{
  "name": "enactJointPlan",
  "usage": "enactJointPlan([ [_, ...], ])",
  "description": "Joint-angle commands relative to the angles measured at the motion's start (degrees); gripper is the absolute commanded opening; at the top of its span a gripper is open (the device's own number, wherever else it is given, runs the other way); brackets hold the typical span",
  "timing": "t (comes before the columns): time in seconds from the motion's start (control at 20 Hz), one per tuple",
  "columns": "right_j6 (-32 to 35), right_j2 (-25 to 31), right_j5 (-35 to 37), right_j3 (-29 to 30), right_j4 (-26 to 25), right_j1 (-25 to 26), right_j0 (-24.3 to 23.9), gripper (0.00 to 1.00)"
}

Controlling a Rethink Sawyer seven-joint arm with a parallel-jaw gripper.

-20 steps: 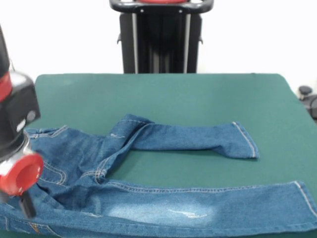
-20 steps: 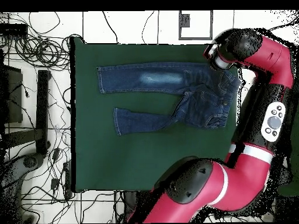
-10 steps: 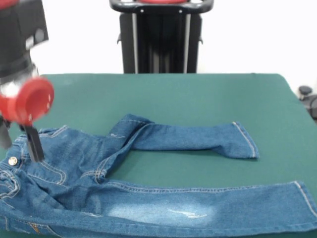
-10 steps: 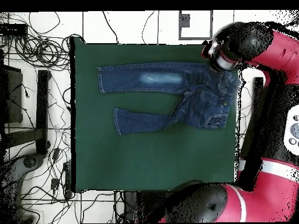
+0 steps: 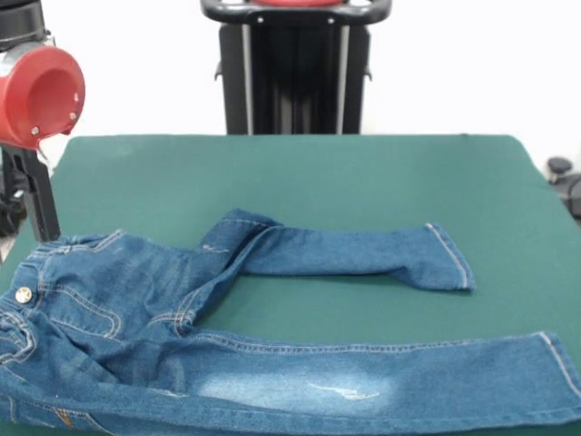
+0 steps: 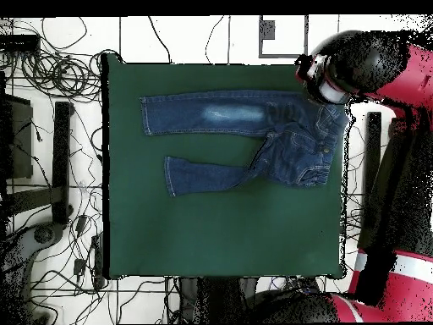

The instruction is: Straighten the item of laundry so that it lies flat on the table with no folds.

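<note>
Raised clear of the cloth, the gripper is hanging at the left edge of the front view, above the waistband corner of the jeans and not touching them. Only one dark finger is showing below the red wrist flange, so whether the pincer is open or closed I cannot tell — it is carrying nothing that can be seen.

Going left to right in the front view: the waist and seat are lying at the left, with the metal button facing up and soft wrinkles gathering around the pockets and crotch. From there the nearer leg is running almost straight to the right edge, its faded pale patch lying smooth. The farther leg is bending up at the thigh in a rumpled kink, then running right to its hem, which is sitting well apart from the other hem.

On the dark green table the overhead view is showing the same layout, with the jeans resting wholly on the felt in the half away from the robot's base.

As a judgement, the job is looking mostly done — both legs are spread and neither is overlapping the other. What seems left is smoothing the kinked thigh and the bunched seat.
</note>
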Motion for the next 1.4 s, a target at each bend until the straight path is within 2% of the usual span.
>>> enactJointPlan([
  [0.05,2.18,1.27,-8.52,19.1,1.42,1.49,1.13,1.0],
  [0.5,5.11,0.25,-15.96,25.03,2.66,0.72,1.5,1.0],
  [0.9,7.49,-0.91,-16.41,29.44,4.4,-2.22,1.96,1.0],
  [1.4,9.02,-1.88,-18.68,31.98,5.07,-3.31,2.85,1.0],
])
